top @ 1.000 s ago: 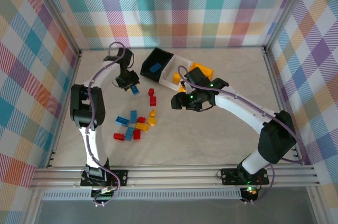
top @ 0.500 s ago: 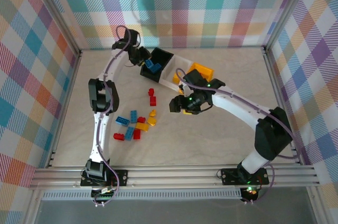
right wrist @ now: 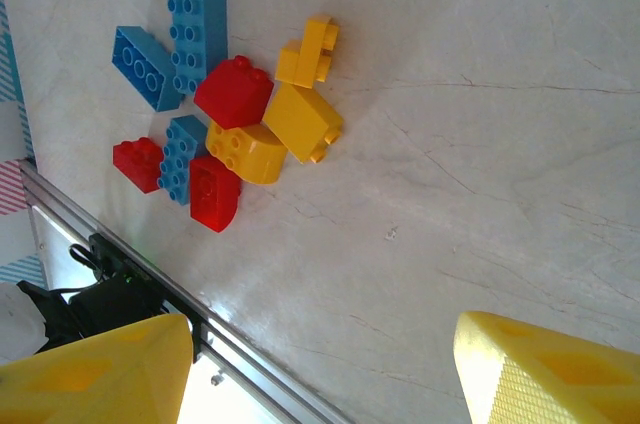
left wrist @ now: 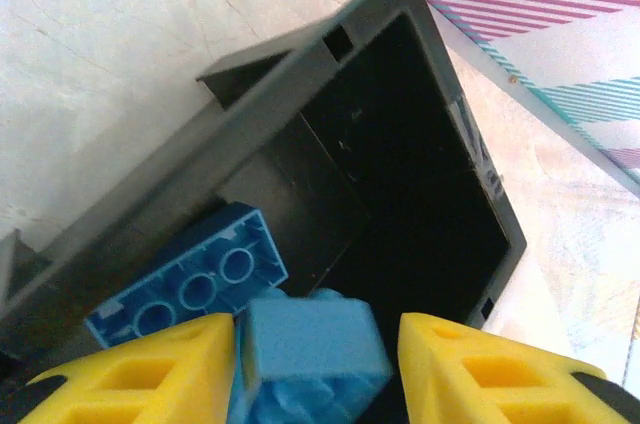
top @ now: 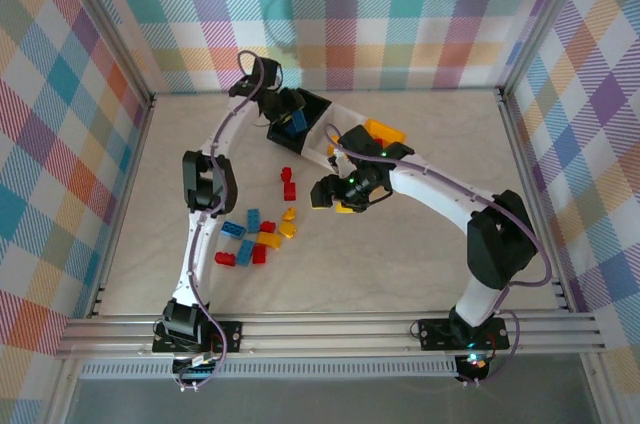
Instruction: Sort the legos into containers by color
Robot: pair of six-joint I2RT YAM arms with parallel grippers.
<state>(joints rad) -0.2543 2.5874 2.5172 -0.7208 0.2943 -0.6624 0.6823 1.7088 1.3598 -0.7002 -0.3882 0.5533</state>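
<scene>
Over the desk [top: 400, 264], left fingers [left wrist: 150, 369] release a blue lego [left wrist: 310, 349] above the blues' black bin [left wrist: 400, 144]; right fingers [right wrist: 540, 364] gape empty.

My left tool [left wrist: 315, 329], releasing a blue brick [left wrist: 318, 364], now hangs over the black bin [left wrist: 420, 174], away from the tabletop [top: 400, 264]. My right tool [top: 325, 193] sits nearer the loose bricks [top: 255, 239].

Blue lego [left wrist: 310, 349] and loose legos [right wrist: 232, 94] showing smooth, glossy plastic. Black bin [left wrist: 400, 164] looking matt plastic, faintly scuffed. Desk [right wrist: 480, 144] appearing smooth, stone-patterned, slight sheen. Fingers [right wrist: 540, 364] of right gripper [right wrist: 322, 329] showing finely stippled yellow plastic. Rail [top: 330, 329] gleaming, brushed metal.
</scene>
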